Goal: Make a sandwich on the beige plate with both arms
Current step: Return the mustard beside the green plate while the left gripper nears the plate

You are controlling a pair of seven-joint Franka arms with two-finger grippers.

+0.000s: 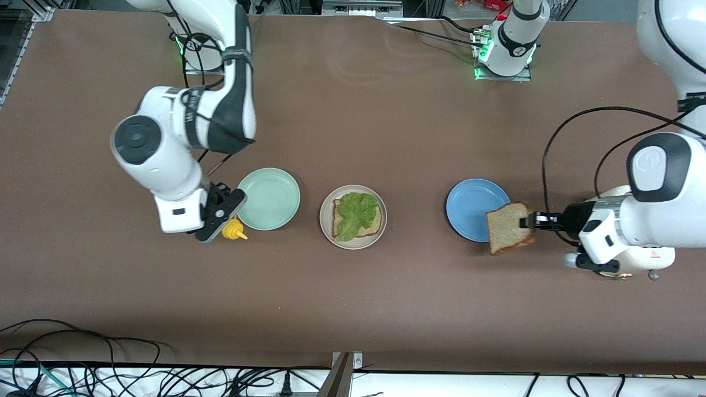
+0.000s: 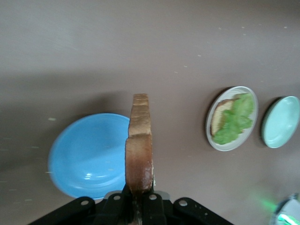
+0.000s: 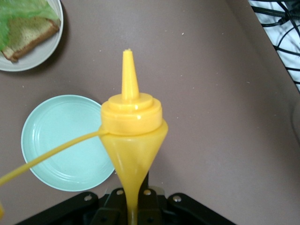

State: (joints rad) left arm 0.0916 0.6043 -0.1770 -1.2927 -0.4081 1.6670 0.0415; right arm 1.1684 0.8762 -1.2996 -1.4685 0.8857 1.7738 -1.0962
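1. The beige plate (image 1: 353, 217) sits in the middle of the table, between a mint green plate (image 1: 268, 198) toward the right arm's end and a blue plate (image 1: 474, 208) toward the left arm's end.
2. On the beige plate lies one bread slice (image 1: 358, 219) with a ruffled lettuce leaf (image 1: 356, 214) spread on top of it; nothing covers the lettuce.
3. The left gripper (image 1: 530, 221) is pinched shut on the crust edge of a second bread slice (image 1: 510, 227), holding it up in the air over the rim of the blue plate at the left arm's end. In the left wrist view the slice (image 2: 139, 150) stands on edge, straight out from the fingers.
4. That held slice is well apart from the beige plate, with the blue plate lying between them.
5. The right gripper (image 1: 220, 212) is clamped on a yellow squeeze bottle (image 1: 234, 230), just beside the mint green plate. In the right wrist view the bottle's nozzle (image 3: 128, 75) points away from the fingers, and the beige plate shows in a corner.
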